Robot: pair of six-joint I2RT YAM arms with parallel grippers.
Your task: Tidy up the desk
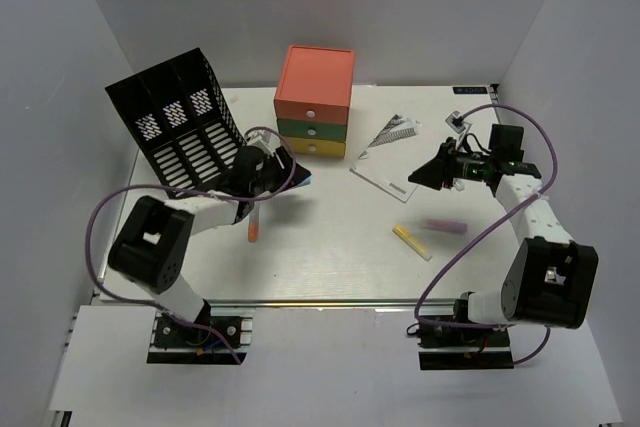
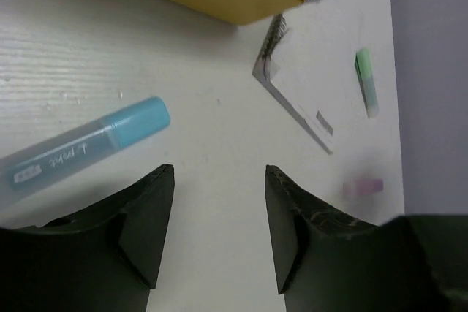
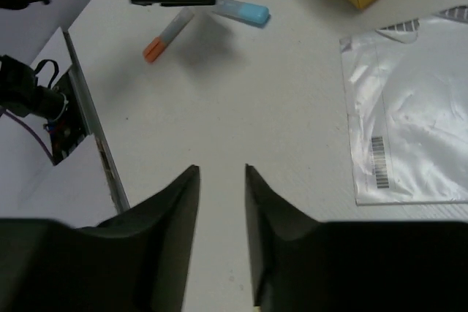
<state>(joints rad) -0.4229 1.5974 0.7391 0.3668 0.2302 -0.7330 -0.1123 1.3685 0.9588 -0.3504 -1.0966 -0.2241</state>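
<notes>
The white desk [image 1: 330, 247] carries loose pens and a notebook. My left gripper [image 1: 292, 171] is open and empty, low over the desk just beside a blue marker [image 2: 82, 150], which lies left of its fingers. An orange marker [image 1: 254, 224] lies near the left arm and also shows in the right wrist view [image 3: 165, 34]. My right gripper [image 1: 420, 179] is mostly closed and empty, hovering near a plastic-wrapped spiral notebook [image 1: 388, 153]. A pink marker [image 1: 447, 226] and a yellow marker [image 1: 412, 242] lie at the front right.
A black mesh file organiser [image 1: 175, 117] leans at the back left. The orange-green-yellow drawer unit [image 1: 314, 100] stands at the back centre. A green marker [image 2: 367, 82] lies beyond the notebook. A metal rail [image 1: 330, 304] runs along the near edge.
</notes>
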